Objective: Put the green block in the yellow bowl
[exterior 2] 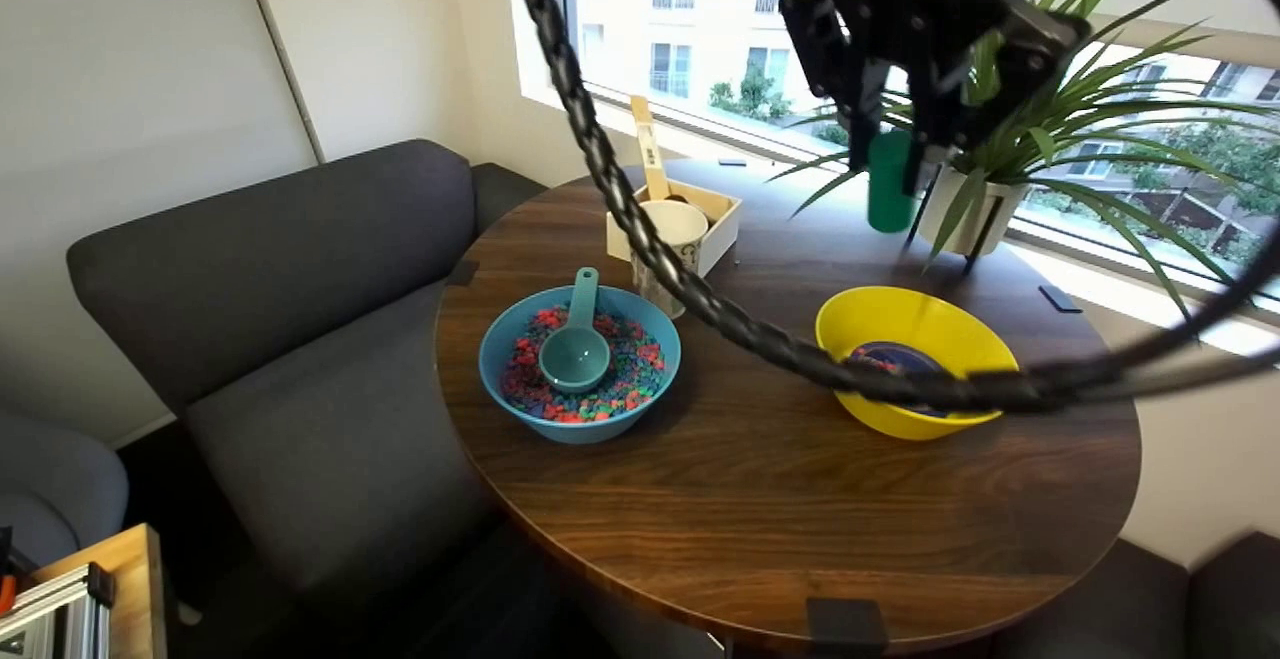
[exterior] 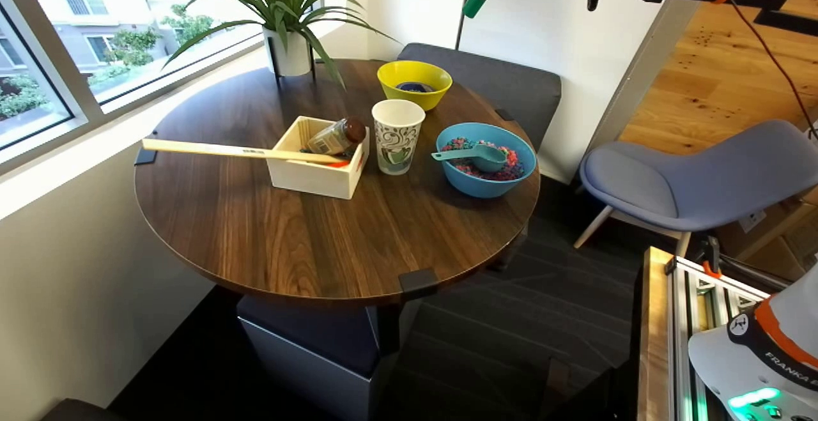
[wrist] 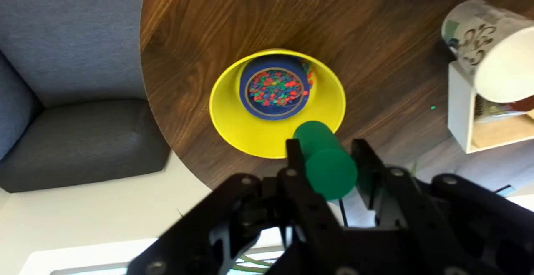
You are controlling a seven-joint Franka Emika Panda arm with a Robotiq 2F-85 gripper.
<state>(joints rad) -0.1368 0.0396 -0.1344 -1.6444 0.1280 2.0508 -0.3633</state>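
Seating [wrist: 87, 141] flanks the tabletop [wrist: 175, 66] at left in the wrist view. Next, the yellow bowl [wrist: 263, 139] holds a dark-blue vessel [wrist: 267, 113] with coloured bits [wrist: 275, 87]. Overlapping the bowl's lower-right rim from this angle, the green block [wrist: 330, 172] hangs in midair, clamped in the end effector [wrist: 326, 143]. Released off-centre, the block may glance off the rim onto the tabletop; dropped from height, it may bounce off the vessel and scatter bits. Far right, a paper cup [wrist: 479, 37] stands beside a wooden box [wrist: 461, 104].
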